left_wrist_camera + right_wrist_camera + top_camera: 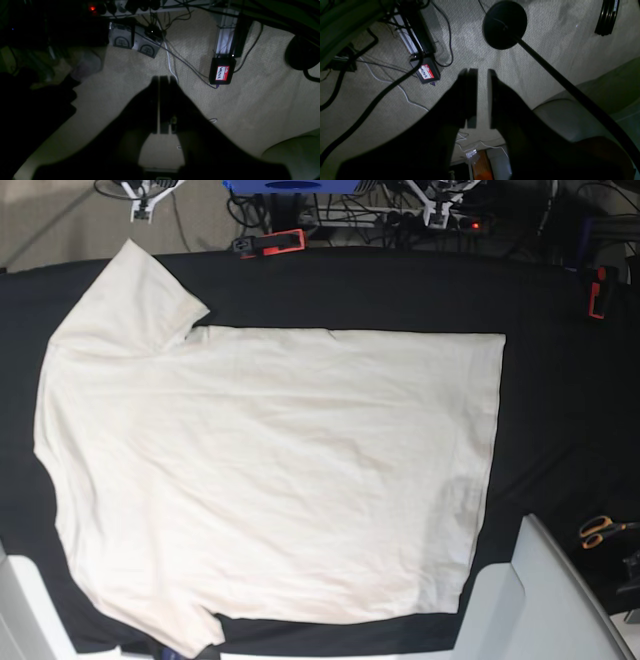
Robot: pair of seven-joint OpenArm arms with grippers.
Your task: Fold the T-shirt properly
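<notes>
Spread flat and unfolded over the black-clothed tabletop [560, 380], cream T-shirt [270, 470], judged light, limp, crease-prone, best pinched at hem corners or sleeve edges; left end effector [164, 82] clenched empty, right end effector [482, 75] slightly parted, grasping nothing.

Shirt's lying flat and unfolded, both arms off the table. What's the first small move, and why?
Probably swing one end effector in over the T-shirt, toward a sleeve. It lies spread flat on the black table cloth, unfolded, while the left end effector, shut, and right end effector, slightly parted, both look down at carpet, holding nothing.
</notes>
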